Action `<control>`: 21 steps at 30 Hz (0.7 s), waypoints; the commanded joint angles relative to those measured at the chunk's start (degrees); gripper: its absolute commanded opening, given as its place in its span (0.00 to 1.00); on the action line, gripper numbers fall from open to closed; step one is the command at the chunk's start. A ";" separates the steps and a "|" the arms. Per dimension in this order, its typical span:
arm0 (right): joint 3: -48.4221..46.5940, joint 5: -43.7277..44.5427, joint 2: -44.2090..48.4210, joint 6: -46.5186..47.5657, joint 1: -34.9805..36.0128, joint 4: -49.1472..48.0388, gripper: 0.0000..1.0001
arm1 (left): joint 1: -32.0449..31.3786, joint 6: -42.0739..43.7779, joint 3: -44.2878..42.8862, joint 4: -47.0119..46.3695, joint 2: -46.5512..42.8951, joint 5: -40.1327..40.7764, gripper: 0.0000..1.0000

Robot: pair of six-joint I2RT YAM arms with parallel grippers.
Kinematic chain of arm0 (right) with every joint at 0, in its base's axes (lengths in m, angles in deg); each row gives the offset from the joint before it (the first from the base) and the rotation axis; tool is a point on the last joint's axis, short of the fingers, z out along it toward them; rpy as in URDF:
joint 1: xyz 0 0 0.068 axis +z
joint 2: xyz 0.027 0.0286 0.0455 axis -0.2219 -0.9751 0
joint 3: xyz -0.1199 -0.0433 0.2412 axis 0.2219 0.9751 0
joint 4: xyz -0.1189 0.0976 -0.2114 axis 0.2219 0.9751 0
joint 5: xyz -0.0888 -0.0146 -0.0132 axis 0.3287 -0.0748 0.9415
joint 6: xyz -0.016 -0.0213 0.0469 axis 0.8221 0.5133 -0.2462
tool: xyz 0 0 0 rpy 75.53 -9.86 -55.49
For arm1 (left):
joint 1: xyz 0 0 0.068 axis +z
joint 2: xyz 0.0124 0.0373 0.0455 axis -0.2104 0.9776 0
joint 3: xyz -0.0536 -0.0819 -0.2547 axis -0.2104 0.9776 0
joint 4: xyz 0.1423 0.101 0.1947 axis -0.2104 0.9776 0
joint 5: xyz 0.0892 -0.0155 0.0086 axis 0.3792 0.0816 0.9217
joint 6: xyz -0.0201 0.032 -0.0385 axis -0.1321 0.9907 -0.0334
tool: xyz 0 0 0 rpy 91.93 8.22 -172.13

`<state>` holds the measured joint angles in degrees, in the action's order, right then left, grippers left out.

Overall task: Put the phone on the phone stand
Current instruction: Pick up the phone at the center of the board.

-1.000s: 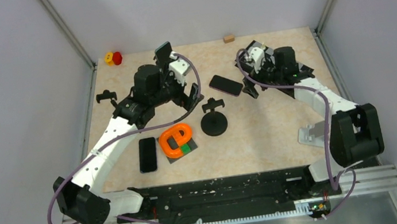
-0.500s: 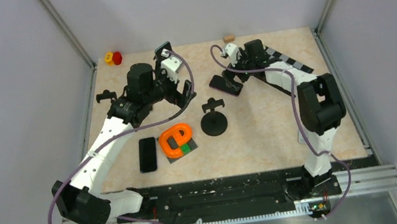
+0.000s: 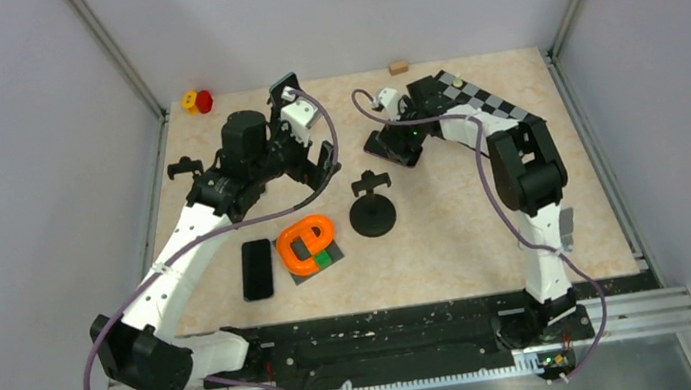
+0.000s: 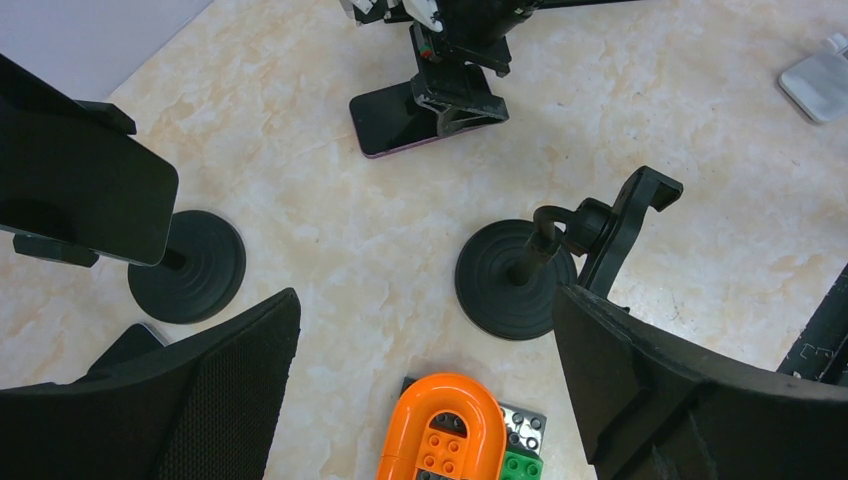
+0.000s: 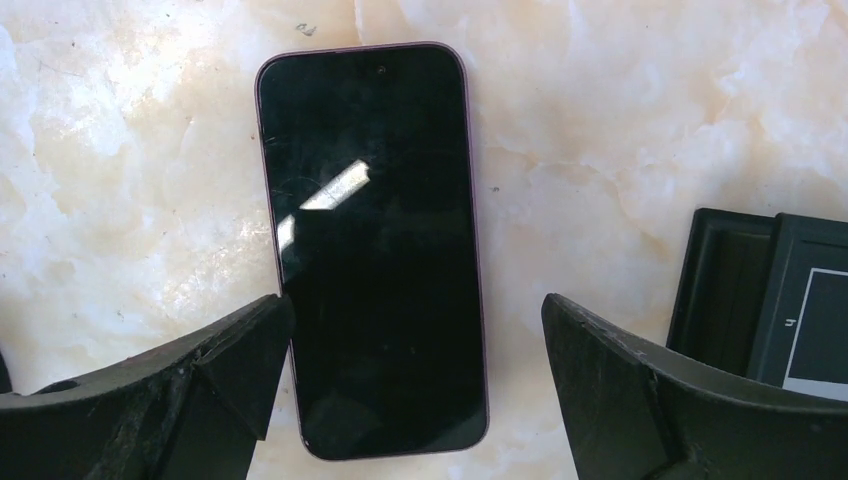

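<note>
A dark phone point(image 5: 375, 250) with a pinkish rim lies flat, screen up, on the marble tabletop; it also shows in the top view point(image 3: 378, 140) and the left wrist view point(image 4: 392, 120). My right gripper point(image 5: 415, 305) is open just above it, one jaw on each side of its near end, and it shows in the top view point(image 3: 404, 145). The empty black phone stand point(image 3: 372, 214) stands in front of it, its clamp point(image 4: 625, 215) tilted up. My left gripper point(image 4: 425, 310) is open and empty above the table, left of that stand point(image 4: 517, 280).
A second stand point(image 4: 187, 265) holds another phone point(image 4: 80, 190) at the back left. A third phone point(image 3: 256, 268) lies flat beside an orange brick arch point(image 3: 306, 244). A checkered board point(image 3: 490, 100) and a black box point(image 5: 770, 300) lie right of the right gripper. A small clamp point(image 3: 184, 166) sits far left.
The right arm has swung left and its gripper has come down over the flat phone. The left gripper shifted slightly left and back, then held still.
</note>
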<state>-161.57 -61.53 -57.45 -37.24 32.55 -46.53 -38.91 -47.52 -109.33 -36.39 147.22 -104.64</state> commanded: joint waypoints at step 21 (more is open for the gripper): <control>-6.05 -4.08 -3.90 -0.97 1.04 2.55 0.98 | -0.03 0.49 -1.23 -2.16 0.26 -0.41 0.99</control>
<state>-164.04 -64.37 -59.47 -37.83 32.90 -45.28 -38.91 -47.30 -109.33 -36.41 147.31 -104.68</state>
